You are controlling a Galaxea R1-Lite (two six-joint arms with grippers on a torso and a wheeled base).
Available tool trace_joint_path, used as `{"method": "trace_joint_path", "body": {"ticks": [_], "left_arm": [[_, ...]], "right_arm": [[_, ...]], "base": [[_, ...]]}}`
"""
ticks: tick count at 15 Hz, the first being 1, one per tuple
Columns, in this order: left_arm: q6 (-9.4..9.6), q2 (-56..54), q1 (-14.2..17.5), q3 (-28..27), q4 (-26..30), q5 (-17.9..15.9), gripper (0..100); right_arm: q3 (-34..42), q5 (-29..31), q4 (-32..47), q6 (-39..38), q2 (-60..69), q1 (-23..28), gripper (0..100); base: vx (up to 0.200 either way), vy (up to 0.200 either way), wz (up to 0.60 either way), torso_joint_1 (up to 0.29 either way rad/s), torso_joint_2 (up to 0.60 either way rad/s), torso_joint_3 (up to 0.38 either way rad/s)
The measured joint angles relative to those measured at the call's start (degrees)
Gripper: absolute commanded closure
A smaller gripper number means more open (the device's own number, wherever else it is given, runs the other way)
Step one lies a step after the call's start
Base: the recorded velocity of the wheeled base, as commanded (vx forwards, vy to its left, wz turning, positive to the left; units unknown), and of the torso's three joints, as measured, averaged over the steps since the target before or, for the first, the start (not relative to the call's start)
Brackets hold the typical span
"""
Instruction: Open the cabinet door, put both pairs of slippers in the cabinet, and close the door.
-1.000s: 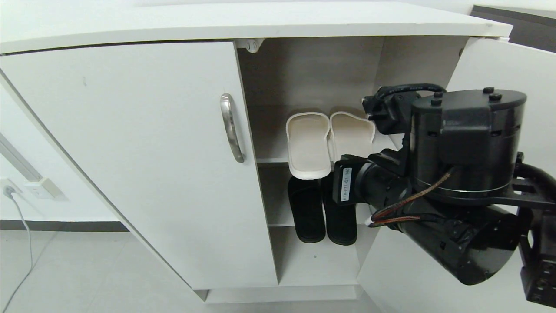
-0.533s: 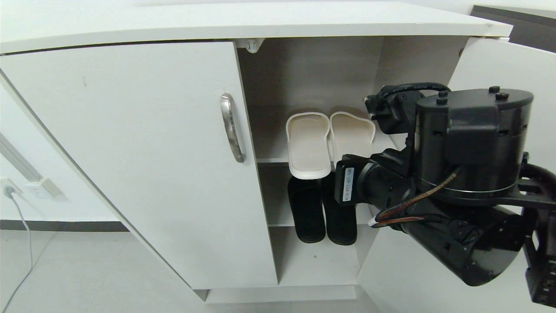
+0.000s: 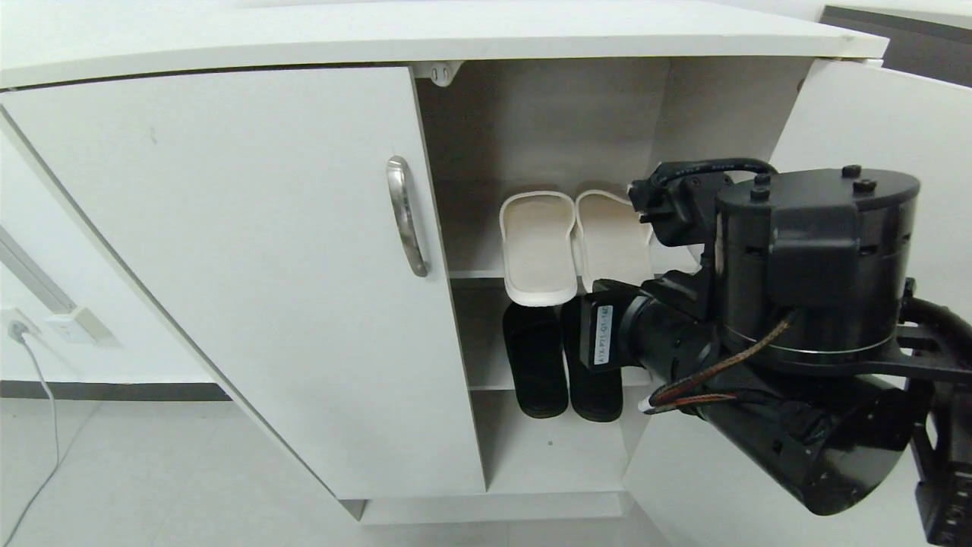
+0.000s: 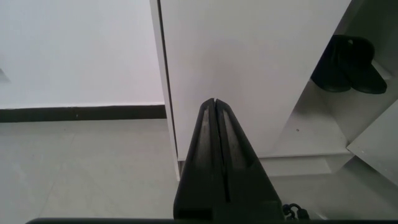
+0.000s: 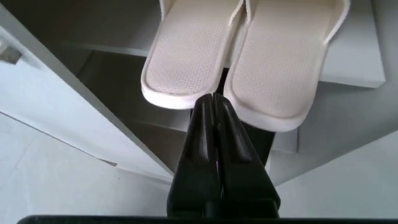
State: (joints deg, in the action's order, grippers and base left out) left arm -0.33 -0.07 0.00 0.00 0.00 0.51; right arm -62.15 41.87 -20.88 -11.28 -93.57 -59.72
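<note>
The cabinet (image 3: 456, 30) has its right door (image 3: 858, 114) open at 3 o'clock. White slippers (image 3: 539, 247) sit on a shelf inside; black slippers (image 3: 535, 372) sit one shelf down, at 6 o'clock. The right claw (image 5: 214, 98), near the white pair, and the left claw (image 4: 214, 102) are squeezed tight (holding nothing). Grey floor (image 3: 152, 471) lies at 7 o'clock.

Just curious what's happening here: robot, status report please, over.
Left gripper shut; right gripper shut, near white slippers. White slippers shelved above black slippers in cabinet. Right door open, right arm before opening.
</note>
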Motion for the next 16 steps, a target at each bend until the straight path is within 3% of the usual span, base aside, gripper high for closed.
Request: {"method": "trace_joint_path", "body": {"ticks": [13, 16], "left_arm": [[0.01, 0.00, 0.00, 0.00, 0.02, 0.00, 100], [0.01, 0.00, 0.00, 0.00, -0.02, 0.00, 100]], "right_arm": [[1.23, -0.44, -0.20, -0.07, -0.17, 0.24, 100], [2.41, -1.62, -0.30, 1.24, -0.30, 1.73, 100]], "base": [[-0.200, 0.000, 0.00, 0.000, 0.00, 0.004], [0.000, 0.000, 0.00, 0.000, 0.00, 0.000]]}}
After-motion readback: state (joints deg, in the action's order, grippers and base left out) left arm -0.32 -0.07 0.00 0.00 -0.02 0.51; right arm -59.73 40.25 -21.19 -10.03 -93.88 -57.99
